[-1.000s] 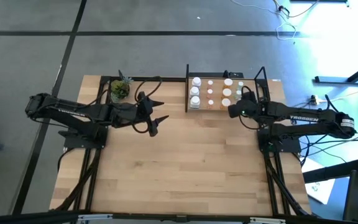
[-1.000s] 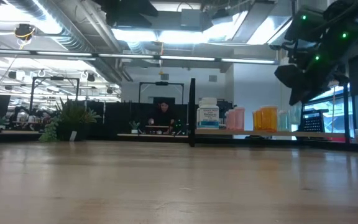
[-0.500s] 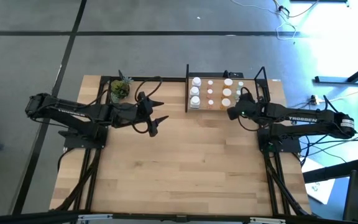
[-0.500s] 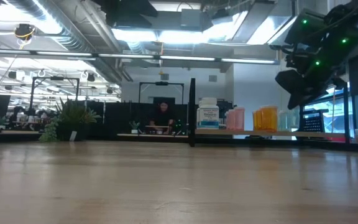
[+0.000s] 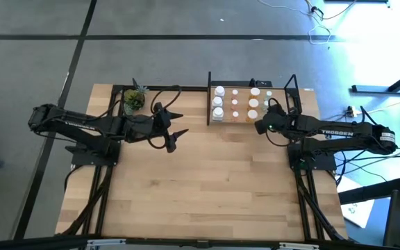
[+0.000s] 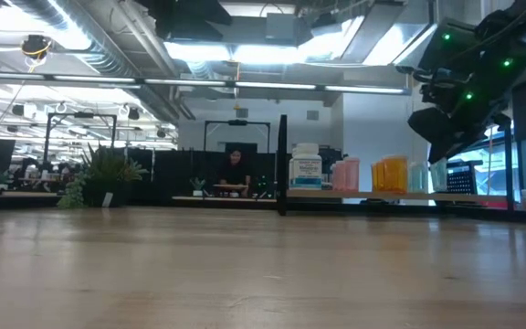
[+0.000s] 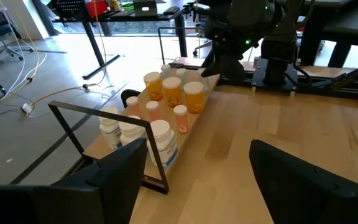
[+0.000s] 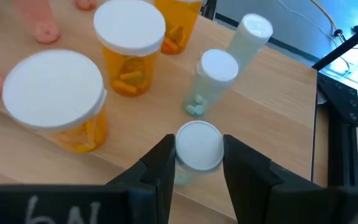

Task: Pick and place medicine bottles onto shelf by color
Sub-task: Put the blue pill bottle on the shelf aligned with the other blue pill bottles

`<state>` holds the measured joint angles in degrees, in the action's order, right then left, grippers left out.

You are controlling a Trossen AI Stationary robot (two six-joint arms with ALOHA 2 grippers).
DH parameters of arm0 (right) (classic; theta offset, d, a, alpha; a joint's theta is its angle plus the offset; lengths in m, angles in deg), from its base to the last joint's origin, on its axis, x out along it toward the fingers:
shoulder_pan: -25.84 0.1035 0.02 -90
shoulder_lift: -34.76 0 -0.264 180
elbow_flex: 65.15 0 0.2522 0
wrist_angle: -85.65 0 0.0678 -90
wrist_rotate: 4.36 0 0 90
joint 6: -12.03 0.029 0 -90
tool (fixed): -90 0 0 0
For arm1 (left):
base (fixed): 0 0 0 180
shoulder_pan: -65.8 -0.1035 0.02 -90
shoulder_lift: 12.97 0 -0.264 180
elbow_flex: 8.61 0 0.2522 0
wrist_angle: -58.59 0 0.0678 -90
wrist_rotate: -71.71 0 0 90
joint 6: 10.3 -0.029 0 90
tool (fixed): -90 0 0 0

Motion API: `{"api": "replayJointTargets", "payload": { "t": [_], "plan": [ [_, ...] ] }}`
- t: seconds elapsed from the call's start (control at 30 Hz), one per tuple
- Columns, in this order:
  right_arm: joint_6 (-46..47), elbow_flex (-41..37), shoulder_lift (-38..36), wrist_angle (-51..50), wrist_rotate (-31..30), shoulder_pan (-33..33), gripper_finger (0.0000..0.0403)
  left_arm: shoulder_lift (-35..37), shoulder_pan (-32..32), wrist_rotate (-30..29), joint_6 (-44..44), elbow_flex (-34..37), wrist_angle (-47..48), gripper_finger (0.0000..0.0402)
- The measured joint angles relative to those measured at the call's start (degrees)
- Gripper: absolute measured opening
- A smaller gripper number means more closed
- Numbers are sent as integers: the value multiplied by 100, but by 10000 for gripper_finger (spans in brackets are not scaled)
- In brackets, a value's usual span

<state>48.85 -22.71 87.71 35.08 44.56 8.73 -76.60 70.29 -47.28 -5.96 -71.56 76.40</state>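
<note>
Against the frames from a second before, the right gripper had barely shifted in the high view, while the low view showed it a little lower beside the shelf; the left gripper had not moved and hung over bare worktop between the potted plant and the shelf, its fingers spread apart with nothing between them. Only the right wrist view showed the grasp: the two fingers pressed either side of a pale green bottle with a white cap, over the shelf board by two other pale green ones and the orange bottles. The high view gave only white caps in rows on the shelf. The left wrist view showed white bottles at the near end, pink then orange beyond. The low view alone showed a person far behind in the room
</note>
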Motion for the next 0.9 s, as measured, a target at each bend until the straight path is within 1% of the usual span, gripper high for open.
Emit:
{"api": "replayJointTargets", "payload": {
  "t": [0.27, 0.67, 0.77, 0.9],
  "plan": [
    [33, 4, 334, 44, -83, 2, 122, 0, 1, 0, 0, 0, 2, 279],
    [24, 4, 354, 248, 17, 2, 124, 0, 2, 0, -2, 0, 2, 279],
    [20, 4, 354, 250, 21, 2, 135, 0, 2, -2, -2, 0, 2, 279],
    [17, -4, 364, 223, 88, 4, 161, 0, 2, 0, -2, 0, 26, 279]
  ]
}}
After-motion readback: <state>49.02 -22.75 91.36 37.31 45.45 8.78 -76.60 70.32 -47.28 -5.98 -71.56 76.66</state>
